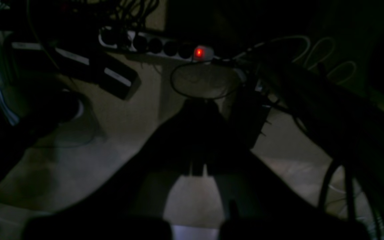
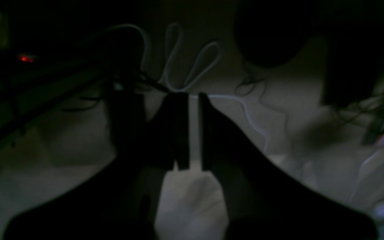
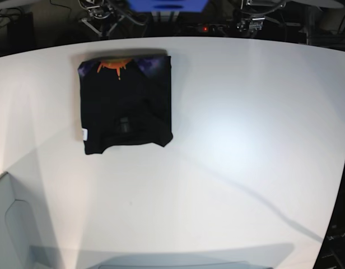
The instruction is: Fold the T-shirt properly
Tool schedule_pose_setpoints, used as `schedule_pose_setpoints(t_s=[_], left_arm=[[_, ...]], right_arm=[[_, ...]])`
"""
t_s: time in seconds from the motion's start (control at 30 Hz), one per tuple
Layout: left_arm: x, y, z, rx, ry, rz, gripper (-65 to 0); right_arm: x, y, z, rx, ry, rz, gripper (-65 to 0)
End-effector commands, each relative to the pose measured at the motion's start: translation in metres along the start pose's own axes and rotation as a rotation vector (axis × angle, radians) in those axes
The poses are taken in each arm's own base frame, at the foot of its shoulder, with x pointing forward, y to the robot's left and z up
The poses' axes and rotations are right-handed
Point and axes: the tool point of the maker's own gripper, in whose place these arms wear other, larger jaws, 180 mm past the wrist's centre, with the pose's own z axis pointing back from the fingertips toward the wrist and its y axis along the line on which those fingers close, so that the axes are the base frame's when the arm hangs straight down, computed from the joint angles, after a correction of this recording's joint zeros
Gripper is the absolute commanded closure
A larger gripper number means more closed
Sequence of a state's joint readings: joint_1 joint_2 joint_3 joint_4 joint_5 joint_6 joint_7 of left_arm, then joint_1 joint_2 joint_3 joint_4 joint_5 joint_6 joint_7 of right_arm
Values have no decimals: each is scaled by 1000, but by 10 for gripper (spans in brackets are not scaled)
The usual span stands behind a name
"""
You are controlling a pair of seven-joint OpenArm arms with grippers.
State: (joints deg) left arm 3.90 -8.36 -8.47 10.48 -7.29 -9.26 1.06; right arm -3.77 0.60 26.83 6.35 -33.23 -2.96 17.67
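Observation:
The black T-shirt (image 3: 126, 106) lies folded into a rough rectangle on the white table (image 3: 245, 140), at the far left in the base view. A strip of orange-and-purple print (image 3: 112, 65) shows along its far edge, and a small white tag (image 3: 84, 133) sits at its left edge. Both grippers appear in the base view. In the dim left wrist view my left gripper (image 1: 198, 110) is shut and empty, pointing at the floor. In the right wrist view my right gripper (image 2: 193, 100) is empty, with only a narrow slit between its fingers (image 2: 175, 130).
Both wrist views are dark and show the floor. A power strip (image 1: 165, 46) with a lit red switch (image 1: 198, 52) and black cables lie below the left gripper. White looped cables (image 2: 178, 56) lie below the right. A grey panel (image 3: 10, 224) stands at the table's near left corner.

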Motion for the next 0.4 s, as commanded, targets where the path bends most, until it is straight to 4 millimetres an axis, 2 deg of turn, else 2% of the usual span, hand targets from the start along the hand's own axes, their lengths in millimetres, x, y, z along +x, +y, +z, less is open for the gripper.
schedule_pose_setpoints(t_s=[0.0, 0.2, 0.37], left_arm=[[-5, 6, 1, 17, 22, -1, 0], [-12, 2, 0, 50, 53, 3, 0], [-14, -1, -1, 49, 61, -68, 0]], right_arm=[[-1, 1, 0, -17, 11, 8, -31], [2, 19, -3, -4, 103, -3, -31], [-4, 19, -3, -3, 156, -5, 0]])
